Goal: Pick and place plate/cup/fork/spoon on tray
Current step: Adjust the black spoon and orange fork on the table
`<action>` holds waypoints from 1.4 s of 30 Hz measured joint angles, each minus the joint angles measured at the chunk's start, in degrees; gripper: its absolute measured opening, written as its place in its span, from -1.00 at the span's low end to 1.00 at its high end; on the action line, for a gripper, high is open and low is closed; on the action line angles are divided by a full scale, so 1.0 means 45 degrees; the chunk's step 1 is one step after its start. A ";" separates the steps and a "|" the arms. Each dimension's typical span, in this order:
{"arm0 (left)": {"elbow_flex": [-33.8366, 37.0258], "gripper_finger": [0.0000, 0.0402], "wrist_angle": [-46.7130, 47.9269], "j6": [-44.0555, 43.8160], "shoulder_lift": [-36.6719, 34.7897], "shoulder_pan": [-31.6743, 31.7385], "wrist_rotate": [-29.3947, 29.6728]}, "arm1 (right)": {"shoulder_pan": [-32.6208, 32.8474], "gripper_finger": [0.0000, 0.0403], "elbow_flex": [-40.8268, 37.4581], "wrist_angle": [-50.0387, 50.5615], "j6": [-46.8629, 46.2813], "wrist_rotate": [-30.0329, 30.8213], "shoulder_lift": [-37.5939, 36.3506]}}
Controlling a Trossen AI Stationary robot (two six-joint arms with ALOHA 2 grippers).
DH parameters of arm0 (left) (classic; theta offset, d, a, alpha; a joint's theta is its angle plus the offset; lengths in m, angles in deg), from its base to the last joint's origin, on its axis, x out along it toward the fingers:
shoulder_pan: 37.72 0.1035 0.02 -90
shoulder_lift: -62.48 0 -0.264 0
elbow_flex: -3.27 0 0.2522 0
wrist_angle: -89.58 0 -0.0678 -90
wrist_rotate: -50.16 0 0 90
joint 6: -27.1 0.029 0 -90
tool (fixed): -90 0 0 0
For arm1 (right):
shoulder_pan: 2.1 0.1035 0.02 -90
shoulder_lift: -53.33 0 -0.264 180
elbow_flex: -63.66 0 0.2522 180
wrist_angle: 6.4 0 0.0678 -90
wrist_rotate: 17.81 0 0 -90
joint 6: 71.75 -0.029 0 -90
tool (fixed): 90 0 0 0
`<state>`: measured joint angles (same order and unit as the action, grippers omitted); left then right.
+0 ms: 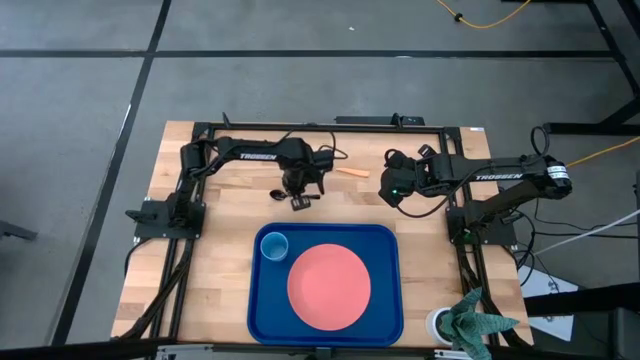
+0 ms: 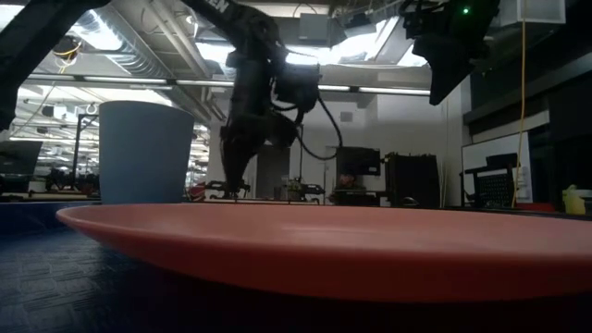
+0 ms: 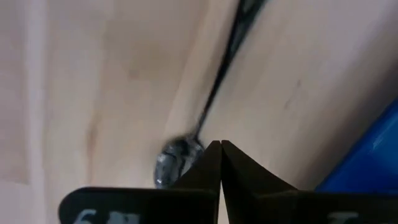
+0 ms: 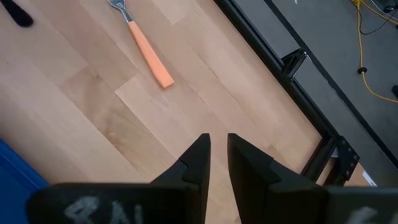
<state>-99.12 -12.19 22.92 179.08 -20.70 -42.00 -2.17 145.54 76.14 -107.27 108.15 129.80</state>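
Observation:
The dark spoon (image 3: 176, 158) lies flat on the wooden table, its handle running away from my left gripper (image 3: 221, 144). That gripper is shut, low over the table, with its tips right beside the spoon's bowl; it also shows in the high view (image 1: 300, 200). The orange-handled fork (image 1: 350, 171) lies on the table between the two arms. My right gripper (image 4: 219, 142) is slightly open and empty, raised above the table to the right of the fork (image 4: 147, 54). The pink plate (image 1: 329, 284) and the light-blue cup (image 1: 274, 245) sit in the dark-blue tray (image 1: 255, 305). My left gripper's shut fingertips point down beside the spoon's neck (image 3: 200, 127), where the bowl meets the handle. I cannot tell whether they touch it. The spoon lies flat on the table.
A white round container with green cloth (image 1: 470, 322) stands at the table's near right corner. Black frame rails run along the table's left, right and far edges. Bare wood lies between the tray and the arms.

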 joint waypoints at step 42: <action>0.2859 -1.00 -0.2376 0.0505 -0.0023 0.0627 0.4937 | 0.0000 -0.70 0.0000 0.0017 0.0261 0.0003 0.0000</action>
<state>-86.26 -22.88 25.20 178.98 -17.88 -19.78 -2.17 145.54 76.22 -106.09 108.16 129.80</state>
